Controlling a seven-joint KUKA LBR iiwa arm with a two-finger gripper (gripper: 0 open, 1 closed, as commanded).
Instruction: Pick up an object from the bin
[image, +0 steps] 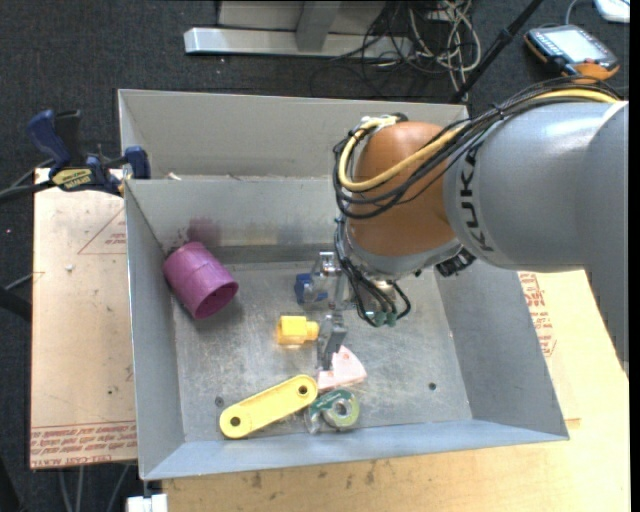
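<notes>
The gripper (331, 345) hangs just above a small pink and white wedge (343, 373), low in the middle of the grey metal bin (153, 300). I cannot tell if it is open or closed. The wedge looks light, maybe squashy. Pinch its flat sides.

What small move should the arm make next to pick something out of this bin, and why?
Probably nudge the gripper a little toward the view's bottom, to centre it over the pale pink wedge. It hangs at the wedge's upper edge, with the small yellow block just beside it. The yellow paddle and green ring crowd the wedge's other side, so a small shift seems safest.
</notes>
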